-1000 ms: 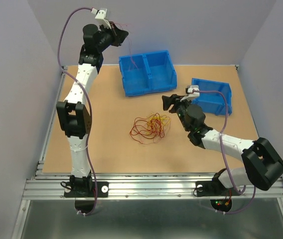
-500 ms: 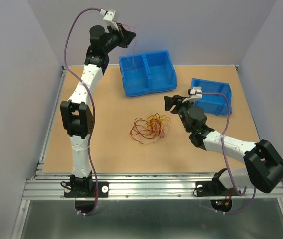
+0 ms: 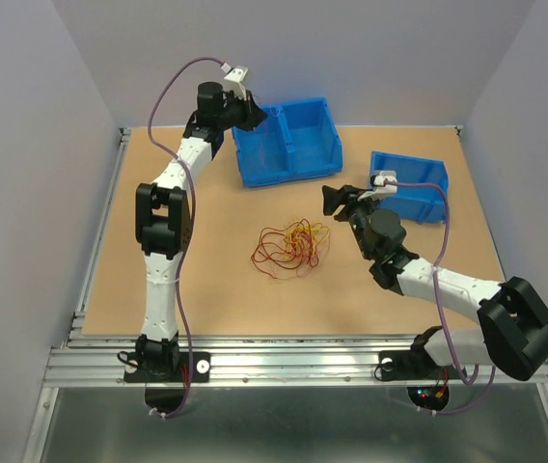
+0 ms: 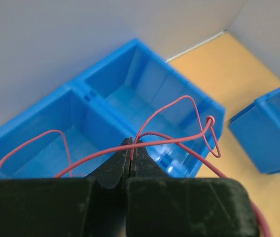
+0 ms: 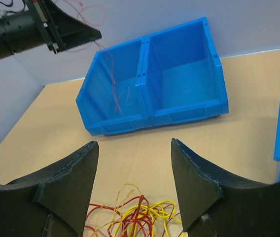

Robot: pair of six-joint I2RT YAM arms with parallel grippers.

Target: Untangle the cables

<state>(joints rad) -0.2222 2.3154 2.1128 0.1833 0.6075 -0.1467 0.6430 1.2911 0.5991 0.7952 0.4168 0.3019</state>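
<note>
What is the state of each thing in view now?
left fingers, shut on a red wire
right fingers, open, holding nothing
red wire, pinched, lifted, curling in loops
tangle of wires, on the table, tangled
two-compartment blue bin, upright, red strand in left compartment
small blue bin, upright

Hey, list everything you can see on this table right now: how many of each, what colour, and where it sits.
cable tangle: one pile of several thin wires, red, orange and yellow, middle of the table
single cable: one, red, pinched in the left gripper, trailing down at the double bin's left compartment
double bin: one, blue, two compartments, far centre of the table
small bin: one, blue, right side of the table
table: one, tan, under everything
left gripper: one, black, shut on the single cable, raised over the double bin
right gripper: one, black, open, holding nothing, right of the cable tangle
</note>
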